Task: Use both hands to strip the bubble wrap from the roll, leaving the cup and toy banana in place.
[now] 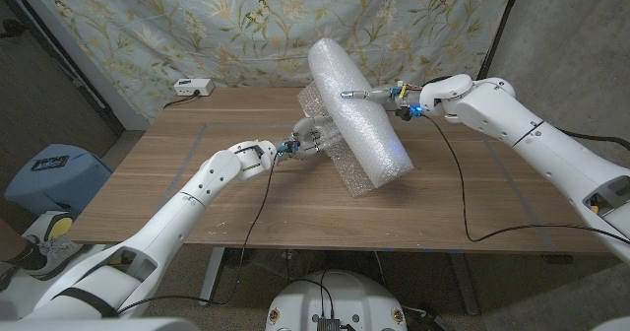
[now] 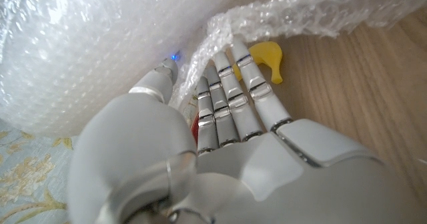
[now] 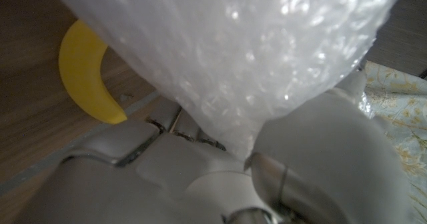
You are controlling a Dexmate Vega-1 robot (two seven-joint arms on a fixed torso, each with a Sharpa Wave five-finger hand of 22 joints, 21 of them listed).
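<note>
Bubble wrap [image 1: 356,124] stands as a big roll, tilted, above the middle of the wooden surface [image 1: 472,193]. The left hand [image 1: 295,146] holds a loose flap of the wrap at the roll's low side. The right hand [image 1: 379,96] grips the roll high up on the other side. A yellow toy banana [image 2: 265,57] lies on the surface just beside the left hand's fingertips [image 2: 230,51], under the loose flap.

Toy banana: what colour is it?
Yellow; the toy banana shows best in the right wrist view.
</note>
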